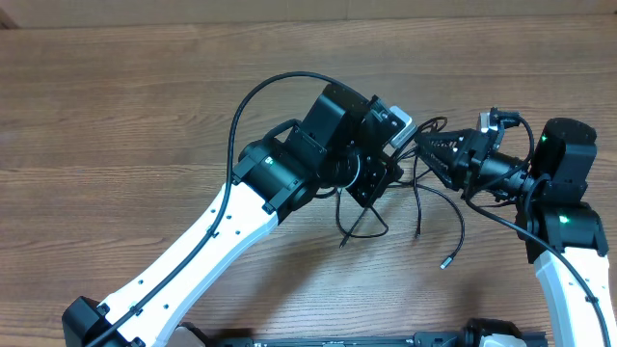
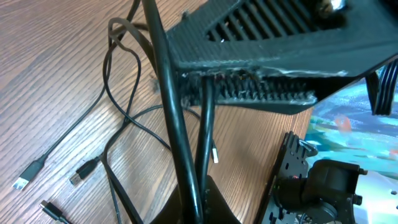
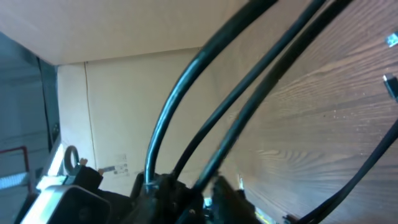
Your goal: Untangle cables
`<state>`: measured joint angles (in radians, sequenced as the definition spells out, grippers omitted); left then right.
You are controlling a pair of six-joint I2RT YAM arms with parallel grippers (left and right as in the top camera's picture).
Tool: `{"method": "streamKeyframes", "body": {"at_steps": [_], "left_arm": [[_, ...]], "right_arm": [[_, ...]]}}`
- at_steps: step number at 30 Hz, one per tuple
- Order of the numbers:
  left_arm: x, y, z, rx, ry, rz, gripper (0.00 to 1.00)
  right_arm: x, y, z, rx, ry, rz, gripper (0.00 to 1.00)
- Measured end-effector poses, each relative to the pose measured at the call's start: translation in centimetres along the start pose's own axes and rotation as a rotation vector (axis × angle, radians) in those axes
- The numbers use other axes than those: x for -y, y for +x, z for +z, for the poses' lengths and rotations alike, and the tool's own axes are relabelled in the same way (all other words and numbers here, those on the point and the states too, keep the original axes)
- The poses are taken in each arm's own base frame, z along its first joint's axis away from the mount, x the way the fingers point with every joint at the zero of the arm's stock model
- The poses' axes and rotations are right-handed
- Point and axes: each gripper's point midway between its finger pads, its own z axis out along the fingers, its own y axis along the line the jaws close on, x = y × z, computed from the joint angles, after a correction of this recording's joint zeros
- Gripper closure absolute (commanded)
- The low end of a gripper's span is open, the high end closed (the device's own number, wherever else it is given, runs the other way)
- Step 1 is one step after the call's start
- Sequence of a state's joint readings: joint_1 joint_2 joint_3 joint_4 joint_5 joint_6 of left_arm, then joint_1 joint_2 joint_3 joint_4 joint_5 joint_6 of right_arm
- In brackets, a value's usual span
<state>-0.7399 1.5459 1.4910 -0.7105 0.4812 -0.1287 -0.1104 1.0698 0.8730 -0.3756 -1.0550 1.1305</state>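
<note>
Between our left gripper (image 1: 390,145) and right gripper (image 1: 434,152), both clenched on the cables (image 1: 424,198), strands bridge sideways. Loose ends trail toward our base, so we'd pull apart.

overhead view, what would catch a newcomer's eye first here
The two arms meet nose to nose just right of the table's centre. The left gripper and the right gripper each pinch the black cables, holding the tangle between them. Below that, loose strands trail onto the wooden table and end in small plugs.
</note>
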Motion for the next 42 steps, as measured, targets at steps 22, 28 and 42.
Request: {"method": "streamKeyframes", "body": {"at_steps": [22, 28, 42], "left_arm": [[0.0, 0.0, 0.1, -0.001, 0.000, 0.000, 0.96], [-0.2, 0.2, 0.4, -0.009, -0.001, -0.005, 0.81], [-7.4, 2.1, 0.1, -0.074, -0.395, -0.041, 0.00]], "right_arm": [[0.1, -0.2, 0.0, 0.011, 0.004, 0.008, 0.96], [0.1, -0.3, 0.0, 0.015, 0.006, 0.009, 0.96], [0.1, -0.3, 0.0, 0.015, 0.007, 0.009, 0.96]]}}
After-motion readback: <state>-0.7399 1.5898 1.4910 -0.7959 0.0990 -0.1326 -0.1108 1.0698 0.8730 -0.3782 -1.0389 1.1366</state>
